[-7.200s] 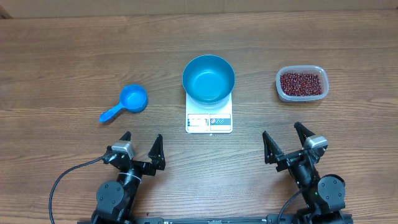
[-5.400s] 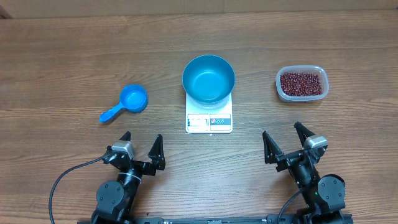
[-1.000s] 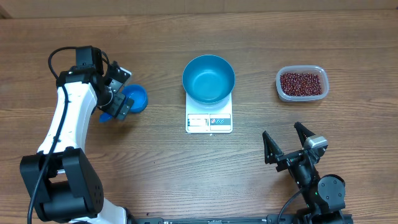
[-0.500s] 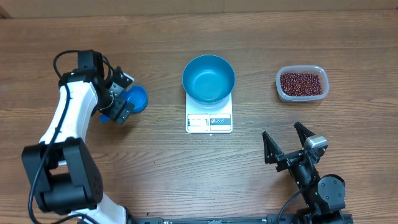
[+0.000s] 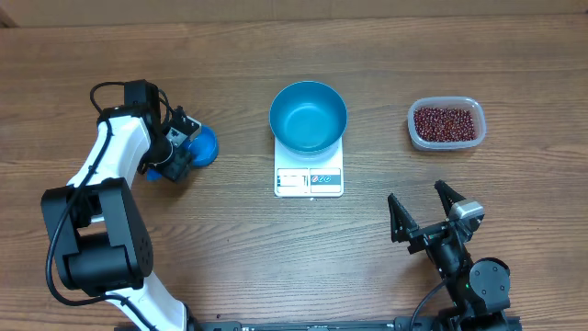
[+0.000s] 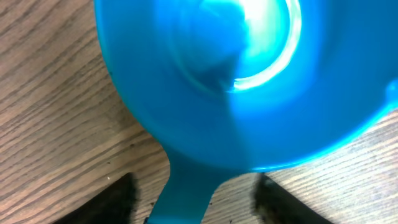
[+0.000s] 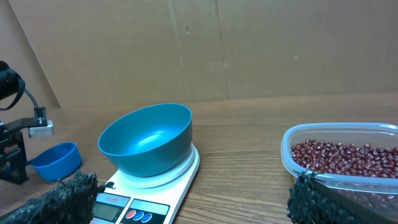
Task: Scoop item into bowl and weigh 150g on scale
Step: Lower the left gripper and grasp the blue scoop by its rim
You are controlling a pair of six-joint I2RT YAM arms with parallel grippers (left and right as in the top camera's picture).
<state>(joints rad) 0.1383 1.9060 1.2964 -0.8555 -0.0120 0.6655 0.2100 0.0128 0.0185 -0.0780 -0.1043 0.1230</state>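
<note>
Bowl (image 5: pixel 308 115) empty on scale (image 5: pixel 309 181); beans (image 5: pixel 446 123) at 3 o'clock unscooped; my left gripper (image 6: pixel 196 200) straddles scoop (image 6: pixel 236 81) handle at 9, jaws apart, no grip; right gripper (image 5: pixel 425 213) gapes idle.

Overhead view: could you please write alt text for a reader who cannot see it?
The left gripper is down at a small blue scoop on a wooden table, left of an empty blue bowl standing on a white scale. A clear tub of red-brown beans sits at the right, and the right gripper rests open near the front edge.
</note>
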